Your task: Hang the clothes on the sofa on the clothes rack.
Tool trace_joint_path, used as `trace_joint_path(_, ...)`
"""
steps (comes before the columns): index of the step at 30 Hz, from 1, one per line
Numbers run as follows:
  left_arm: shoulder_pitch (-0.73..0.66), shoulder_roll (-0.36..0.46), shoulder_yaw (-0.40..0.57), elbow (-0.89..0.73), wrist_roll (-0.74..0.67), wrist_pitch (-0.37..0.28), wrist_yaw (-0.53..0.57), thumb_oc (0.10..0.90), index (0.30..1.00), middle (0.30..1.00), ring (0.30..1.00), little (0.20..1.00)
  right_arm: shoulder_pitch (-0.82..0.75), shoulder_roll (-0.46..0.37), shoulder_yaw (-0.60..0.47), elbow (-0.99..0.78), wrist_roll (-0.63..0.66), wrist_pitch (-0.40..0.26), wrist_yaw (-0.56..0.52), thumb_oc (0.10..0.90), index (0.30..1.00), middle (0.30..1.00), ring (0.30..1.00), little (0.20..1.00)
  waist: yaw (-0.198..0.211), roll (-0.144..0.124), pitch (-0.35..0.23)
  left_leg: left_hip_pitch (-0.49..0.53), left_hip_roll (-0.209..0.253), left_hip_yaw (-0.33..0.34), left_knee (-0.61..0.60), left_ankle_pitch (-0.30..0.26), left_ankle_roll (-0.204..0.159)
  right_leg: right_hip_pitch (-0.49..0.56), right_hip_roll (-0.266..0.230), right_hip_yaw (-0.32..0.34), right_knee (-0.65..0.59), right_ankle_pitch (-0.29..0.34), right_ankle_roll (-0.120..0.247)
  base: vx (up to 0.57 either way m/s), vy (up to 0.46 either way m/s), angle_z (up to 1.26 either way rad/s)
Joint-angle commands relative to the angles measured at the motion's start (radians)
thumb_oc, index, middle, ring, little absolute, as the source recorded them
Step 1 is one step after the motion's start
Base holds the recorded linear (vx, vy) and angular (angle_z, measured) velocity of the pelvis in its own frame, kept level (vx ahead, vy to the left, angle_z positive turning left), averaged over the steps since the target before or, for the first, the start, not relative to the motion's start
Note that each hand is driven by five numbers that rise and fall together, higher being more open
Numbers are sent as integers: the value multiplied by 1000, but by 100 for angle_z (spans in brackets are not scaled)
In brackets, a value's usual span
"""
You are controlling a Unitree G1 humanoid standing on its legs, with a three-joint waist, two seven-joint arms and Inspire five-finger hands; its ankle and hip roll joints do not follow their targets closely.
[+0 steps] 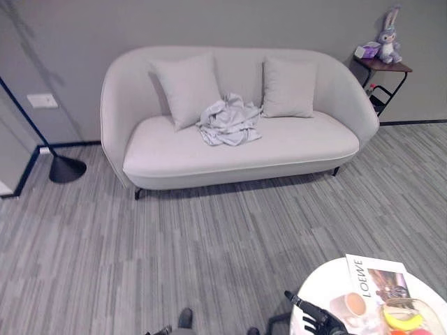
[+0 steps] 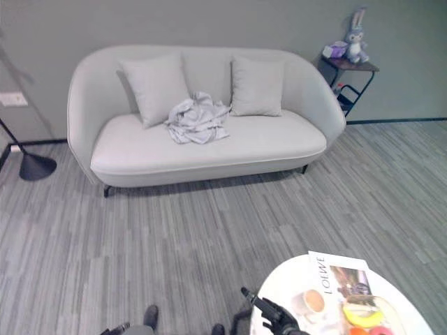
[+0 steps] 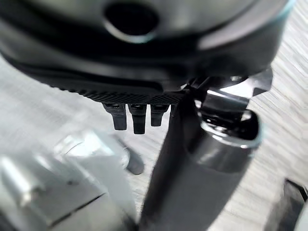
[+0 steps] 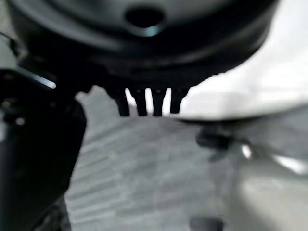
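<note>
Grey floor (image 1: 209, 251) stretched ahead, sofa (image 1: 174, 153) against the wall, clothes (image 1: 229, 120) crumpled on its seat, untouched. My left hand (image 3: 139, 115) and right hand (image 1: 314, 319) hung relaxed, empty. Probably still approaching; next I'd walk closer.

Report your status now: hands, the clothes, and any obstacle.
Right hand low beside round table, open, holding nothing. Clothes crumpled on sofa, between cushions, untouched. Bare floor between.

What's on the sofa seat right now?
A crumpled pale grey garment lies mid-seat on the sofa, between two cushions leaning on the backrest. Whatever lies under the heap is covered.
</note>
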Motion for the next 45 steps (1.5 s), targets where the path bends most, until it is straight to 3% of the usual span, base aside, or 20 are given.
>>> trace_joint_path(1,-44,34,-11,0,42,-20,5,800,900,900,900,900,-62,-5,1,-15,37,-18,12,800,900,900,900,900,10,-11,13,65,-11,-28,-20,-94,29,26,-11,17,75,-37,76,144,242,-19)
trace_joint_path(3,-53,42,-18,-11,50,-17,12,800,900,900,900,900,-65,9,3,-25,37,-17,11,800,900,900,900,900,8,1,24,89,-23,-19,-12,-115,51,-25,-15,44,209,-53,71,105,227,-18)
trace_joint_path(4,-65,41,-45,-26,79,-9,11,800,900,900,900,900,-65,6,-1,-49,46,-19,5,800,900,900,900,900,-9,22,66,142,-32,12,-7,-132,80,-113,-14,49,425,-7,62,136,264,-34)
trace_joint_path(7,-74,40,-70,-31,100,-6,8,800,900,900,900,900,-61,0,-2,-67,46,-23,2,800,900,900,900,900,-19,28,80,169,-33,36,-12,-141,87,-160,-16,13,502,7,62,104,91,-45)
trace_joint_path(12,-96,33,-95,-52,103,-10,3,800,900,900,900,900,-58,-11,-20,-55,77,-23,-8,800,900,900,900,900,-44,38,83,208,-28,64,-20,-176,70,-167,46,-15,272,-5,69,179,-58,-4)
trace_joint_path(15,-111,18,-97,-47,99,-14,7,800,900,900,900,900,-68,2,-28,-36,91,-23,-10,800,900,900,900,900,-48,31,93,247,-12,85,-21,-205,46,-194,30,6,65,86,109,239,-140,-20)
trace_joint_path(21,-105,3,-103,-32,116,-16,7,800,900,900,900,900,-58,-1,-36,-29,91,-26,-13,800,900,900,900,900,-58,10,66,312,31,62,-21,-237,9,-168,36,11,45,107,109,417,-287,1)
trace_joint_path(22,-98,-6,-106,-32,92,-17,14,800,900,900,900,900,-65,-21,-34,-19,97,-30,-21,800,900,900,900,900,-64,20,49,310,107,48,-7,-200,-19,-190,86,17,143,51,72,363,-380,55)
trace_joint_path(23,-98,-7,-106,-32,92,-17,14,800,900,900,900,900,-65,-22,-34,-19,97,-30,-21,800,900,900,900,900,-65,20,48,310,108,47,-8,-200,-20,-191,86,17,145,50,71,555,-633,71)
trace_joint_path(24,-96,-8,-106,-29,81,-18,14,800,900,900,900,900,-71,-35,-27,-31,100,-33,-22,800,900,900,900,900,-68,29,41,285,151,30,32,-150,-41,-185,115,-6,183,2,43,313,-416,41)
trace_joint_path(27,-97,-9,-96,-27,54,-17,17,800,900,900,900,900,-81,-42,-26,-13,97,-41,-30,800,900,900,900,900,-64,27,32,239,184,8,131,-36,-64,-153,148,-20,169,-19,11,246,-350,21)
trace_joint_path(32,-79,-22,-100,-70,30,-2,20,800,900,900,900,900,-66,-57,-15,-61,99,-49,-56,800,900,900,900,900,-36,-16,68,38,258,6,627,134,-19,19,216,-23,59,-67,-83,303,-453,-12)
trace_joint_path(33,-79,-22,-100,-70,30,-2,20,800,900,900,900,900,-66,-57,-15,-61,99,-49,-56,800,900,900,900,900,-36,-16,68,38,258,6,627,134,-19,19,216,-23,59,-67,-83,264,-346,-2)
trace_joint_path(34,-84,-30,-121,-80,41,-4,16,800,900,900,900,900,-66,-65,-7,-61,89,-44,-66,800,900,900,900,900,-22,-21,94,-73,205,14,697,34,4,53,211,-10,42,-73,-85,89,-104,-7)
trace_joint_path(35,-84,-30,-121,-80,41,-4,16,800,900,900,900,900,-66,-65,-7,-61,89,-44,-66,800,900,900,900,900,-22,-21,94,-74,205,14,697,34,4,52,211,-11,43,-73,-85,136,-113,-7)
trace_joint_path(36,-86,-34,-130,-82,37,-9,9,800,900,900,900,900,-73,-69,0,-71,87,-41,-60,800,900,900,900,900,-17,-25,99,-174,96,18,644,-33,14,57,199,9,24,-64,-74,106,-2,-26)
trace_joint_path(38,-80,-37,-128,-76,30,-12,5,800,900,900,900,900,-76,-67,9,-77,86,-44,-54,800,900,900,900,900,-9,-21,99,-187,19,38,457,-68,19,58,192,9,19,-67,-55,148,2,-19)
trace_joint_path(40,-75,-38,-126,-76,28,-11,2,800,900,900,900,900,-78,-67,15,-79,82,-46,-53,800,900,900,900,900,-6,-15,94,-186,-11,40,348,-57,22,64,195,5,17,-71,-50,186,0,-38)
trace_joint_path(41,-67,-38,-113,-70,34,-11,2,800,900,900,900,900,-86,-67,25,-85,61,-50,-56,800,900,900,900,900,5,11,89,-197,-46,46,140,40,-2,86,229,5,15,-88,-51,228,-3,-60)
trace_joint_path(45,-50,-28,-80,-40,44,-4,-8,800,900,900,900,900,-110,-70,46,-109,19,-43,-52,800,900,900,900,900,26,25,80,-174,-41,88,29,67,-10,131,263,20,22,-128,-56,307,-3,-31)
